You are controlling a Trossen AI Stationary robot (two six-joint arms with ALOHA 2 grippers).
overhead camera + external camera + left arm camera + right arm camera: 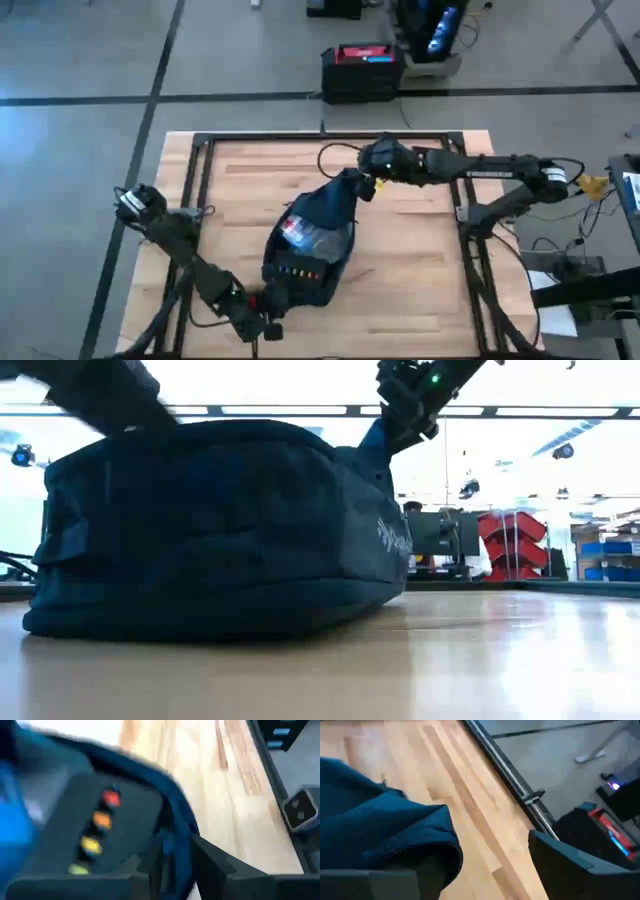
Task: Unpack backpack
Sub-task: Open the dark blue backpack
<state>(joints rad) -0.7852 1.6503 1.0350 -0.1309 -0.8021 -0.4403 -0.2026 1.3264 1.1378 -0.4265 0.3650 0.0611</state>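
Note:
The dark navy backpack (310,250) lies on the wooden table's middle, its opening up. Inside show a clear pouch (322,240), a red-and-white item (292,228) and a dark panel with coloured dots (95,835). My left gripper (271,303) is at the backpack's near end, part open over its rim. My right gripper (368,187) hangs above the far end with its fingers wide apart (475,860). The far-end fabric (373,442) rises in a peak up to it. My left gripper has the backpack's opening rim (172,837) at the near end between its two fingers, coming slantwise down from the table's left side. The backpack's bottom rests on the table. My right gripper has a fold of far-end fabric (427,845) beside one finger (385,882); whether they touch I cannot tell.
Black frame rails (200,180) run along the table's left, right and far sides. A black-and-red box (362,68) stands on the floor beyond the far edge. Bare wood (420,265) lies to the right of the backpack.

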